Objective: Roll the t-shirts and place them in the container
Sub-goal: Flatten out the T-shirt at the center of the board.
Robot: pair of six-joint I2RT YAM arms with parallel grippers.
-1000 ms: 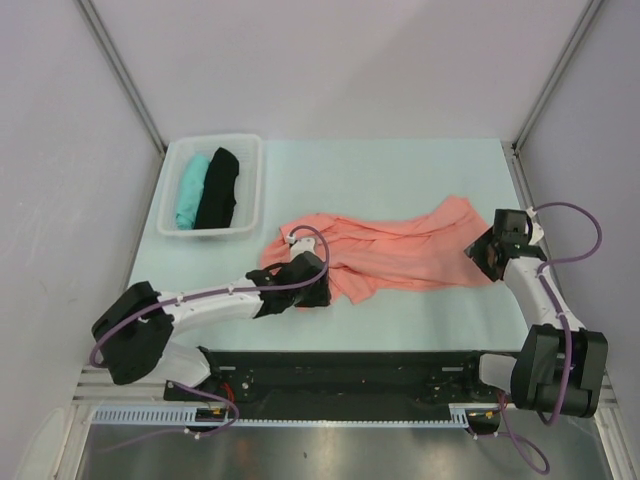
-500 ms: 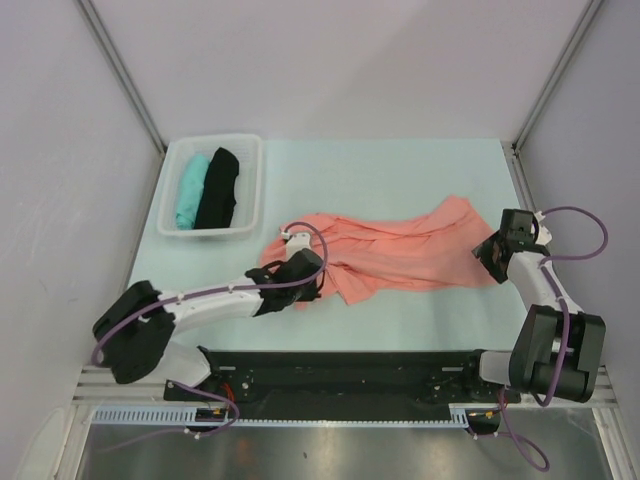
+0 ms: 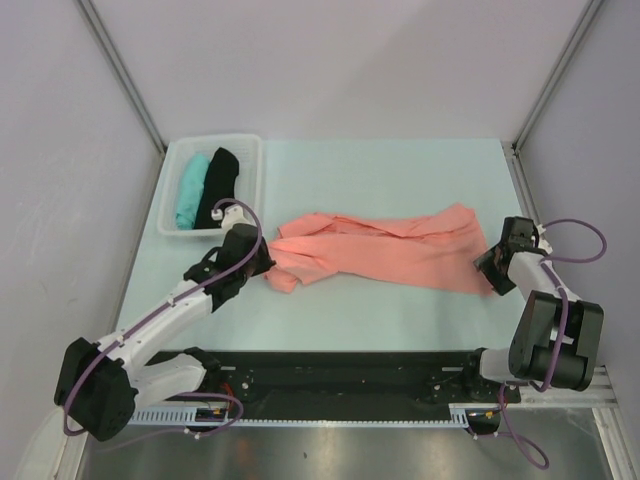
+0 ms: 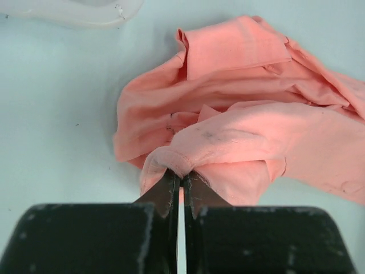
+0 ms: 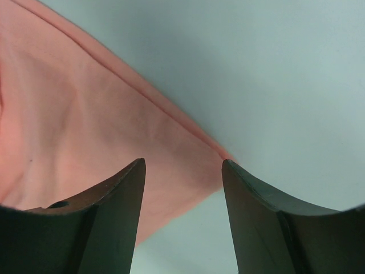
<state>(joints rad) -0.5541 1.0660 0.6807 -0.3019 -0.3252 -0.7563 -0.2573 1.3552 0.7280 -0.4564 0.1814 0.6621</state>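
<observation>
Here left end effector (image 4: 181, 178) pinches salmon t-shirt (image 4: 251, 134) edge.

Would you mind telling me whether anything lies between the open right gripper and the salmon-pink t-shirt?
Nothing visible does. The right gripper stands open directly over a corner of the salmon-pink t-shirt, with only bare table beside it. The left gripper is shut on the shirt's opposite end.
</observation>
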